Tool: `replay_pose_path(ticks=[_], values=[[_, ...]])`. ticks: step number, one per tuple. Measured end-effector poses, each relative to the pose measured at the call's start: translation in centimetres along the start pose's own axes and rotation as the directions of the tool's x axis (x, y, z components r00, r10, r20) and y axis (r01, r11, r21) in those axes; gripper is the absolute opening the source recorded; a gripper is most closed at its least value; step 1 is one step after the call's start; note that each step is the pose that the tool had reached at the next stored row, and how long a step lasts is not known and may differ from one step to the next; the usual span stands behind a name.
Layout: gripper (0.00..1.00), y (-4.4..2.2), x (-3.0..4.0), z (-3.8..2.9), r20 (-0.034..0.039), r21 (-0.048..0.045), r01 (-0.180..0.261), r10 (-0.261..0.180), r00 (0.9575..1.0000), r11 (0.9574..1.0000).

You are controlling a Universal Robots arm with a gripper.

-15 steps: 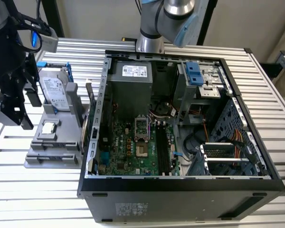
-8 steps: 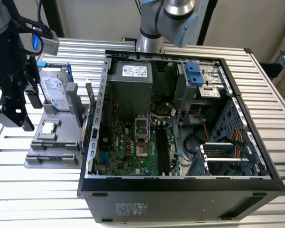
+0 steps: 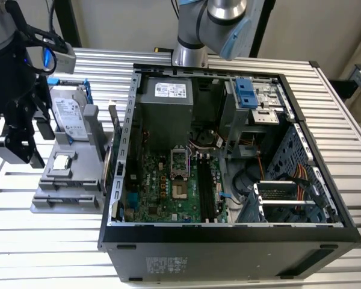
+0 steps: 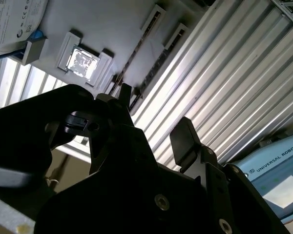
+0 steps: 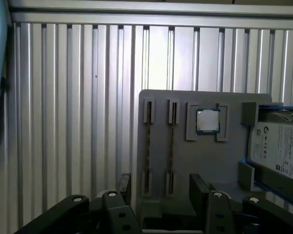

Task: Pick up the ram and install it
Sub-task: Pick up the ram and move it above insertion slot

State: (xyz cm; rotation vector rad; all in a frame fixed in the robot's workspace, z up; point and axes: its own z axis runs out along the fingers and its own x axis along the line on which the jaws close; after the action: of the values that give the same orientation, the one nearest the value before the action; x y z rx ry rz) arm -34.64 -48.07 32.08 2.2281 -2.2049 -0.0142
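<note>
Standing on edge, the ram (image 5: 171, 141) shows as a thin dark strip in a slot just beside the processor (image 5: 207, 120), probably so that its long edge faces up for a pinch. A 2nd slot (image 5: 148, 141), 1 place further from the processor, holds a similar strip. Both belong to the grey holder (image 5: 158, 146), which keeps the hard drive (image 5: 278, 146) on the processor's other side. Near the processor, the jaws hang spread wide and empty, touching nothing; the ram is not yet lifted.
</note>
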Motion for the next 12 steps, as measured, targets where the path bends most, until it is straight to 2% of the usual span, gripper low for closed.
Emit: replay_pose_path(ticks=[12], values=[[0.00,-0.09,0.00,0.87,0.0002,0.0001,-0.011,0.011,0.9999,0.9999]])
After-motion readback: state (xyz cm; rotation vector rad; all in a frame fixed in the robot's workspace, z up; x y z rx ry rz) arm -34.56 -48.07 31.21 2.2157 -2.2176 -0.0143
